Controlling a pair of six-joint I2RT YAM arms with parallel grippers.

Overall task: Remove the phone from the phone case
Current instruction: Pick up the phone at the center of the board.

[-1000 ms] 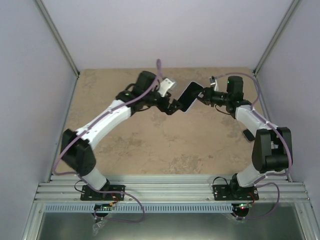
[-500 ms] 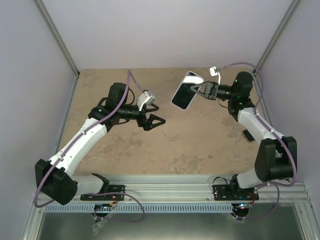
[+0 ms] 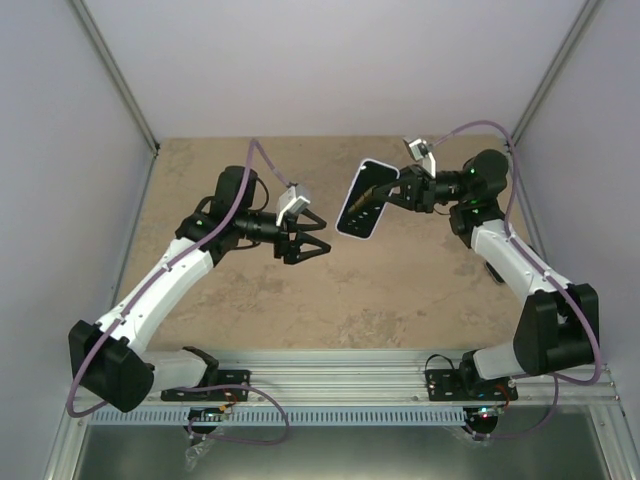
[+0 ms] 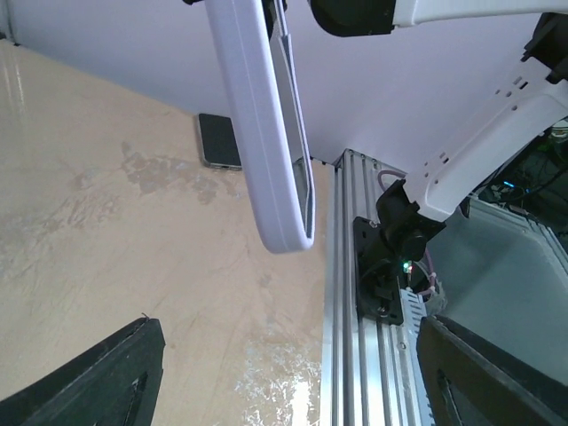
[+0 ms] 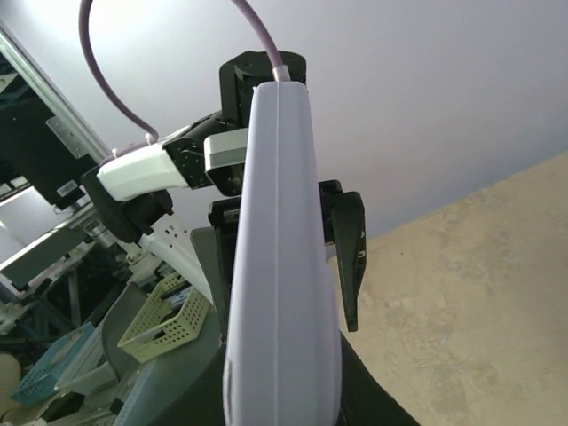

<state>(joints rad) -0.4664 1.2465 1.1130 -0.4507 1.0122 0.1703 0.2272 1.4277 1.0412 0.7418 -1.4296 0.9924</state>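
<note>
The phone sits in its lavender case point(image 3: 361, 199), dark screen up, held in the air over the table's far middle. My right gripper point(image 3: 393, 190) is shut on its right end. In the right wrist view the case point(image 5: 282, 266) shows edge-on between my jaws. My left gripper point(image 3: 312, 239) is open and empty, just left of and below the case, not touching it. In the left wrist view the case point(image 4: 266, 133) hangs edge-on above and ahead of my wide-open left gripper point(image 4: 293, 390).
A dark flat phone-like object point(image 3: 494, 270) lies on the table by the right arm; it also shows in the left wrist view point(image 4: 219, 140). The aluminium rail point(image 3: 340, 380) runs along the near edge. Grey walls enclose the tan table point(image 3: 300, 300).
A second ago only the right gripper held the cased phone. The left gripper was already open and pulled back left. The right gripper lifted the phone, then tipped it down toward the left gripper.
</note>
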